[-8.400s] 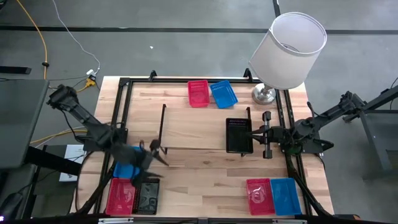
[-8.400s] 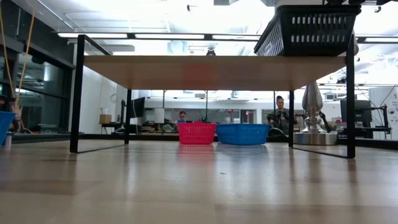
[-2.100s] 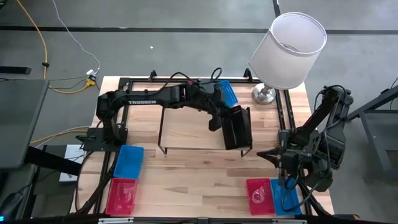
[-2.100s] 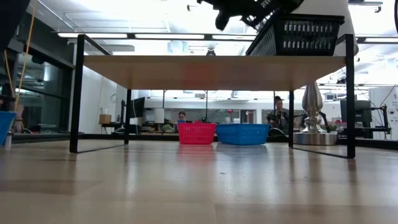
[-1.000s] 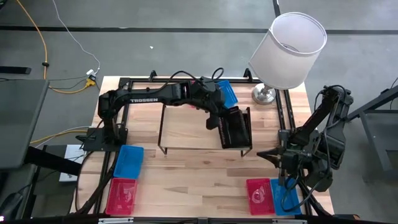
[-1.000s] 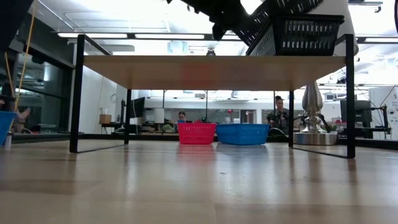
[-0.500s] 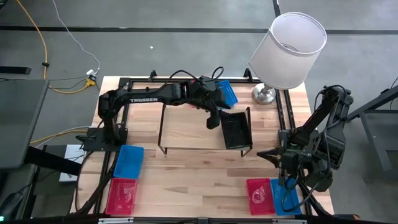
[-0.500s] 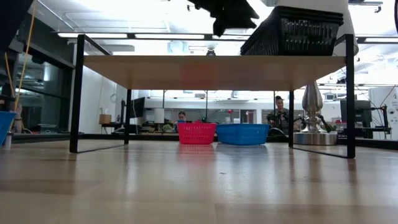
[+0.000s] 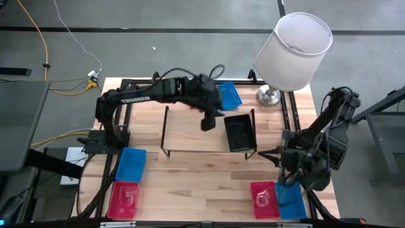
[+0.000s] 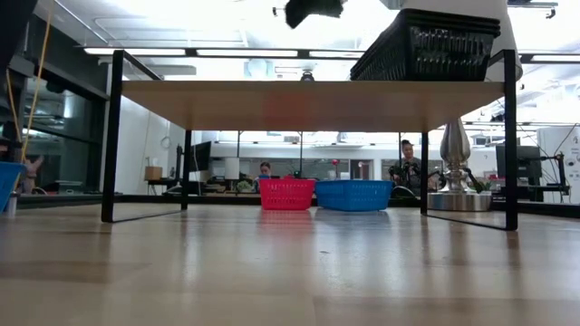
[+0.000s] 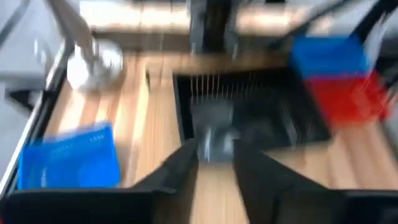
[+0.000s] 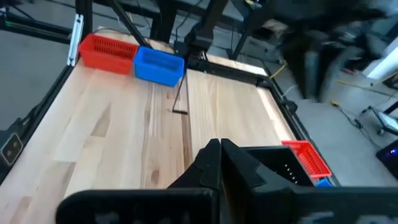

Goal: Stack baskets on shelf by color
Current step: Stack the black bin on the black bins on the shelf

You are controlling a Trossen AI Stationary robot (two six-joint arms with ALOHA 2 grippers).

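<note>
Black baskets [image 9: 240, 132] are sitting stacked at the 3 o'clock end of the shelf [image 9: 190, 130], flat on its light wood top. The left gripper [image 9: 208, 122] is hovering just beside them toward 9 o'clock, fingers parted and holding nothing, so I judge the release done. Doing this step well means lifting straight up before swinging away, so no finger is clipping the stack's rim.

The right gripper [image 9: 284, 179] is hanging fully closed and empty above the red basket [image 9: 262, 198] and blue basket [image 9: 291, 200] at the table's 5 o'clock corner. More baskets are waiting: a blue one [image 9: 131, 164] and a red one [image 9: 123, 199] at 7 o'clock, and a blue one [image 9: 229, 95] at 12 o'clock near the lamp [image 9: 292, 50].
</note>
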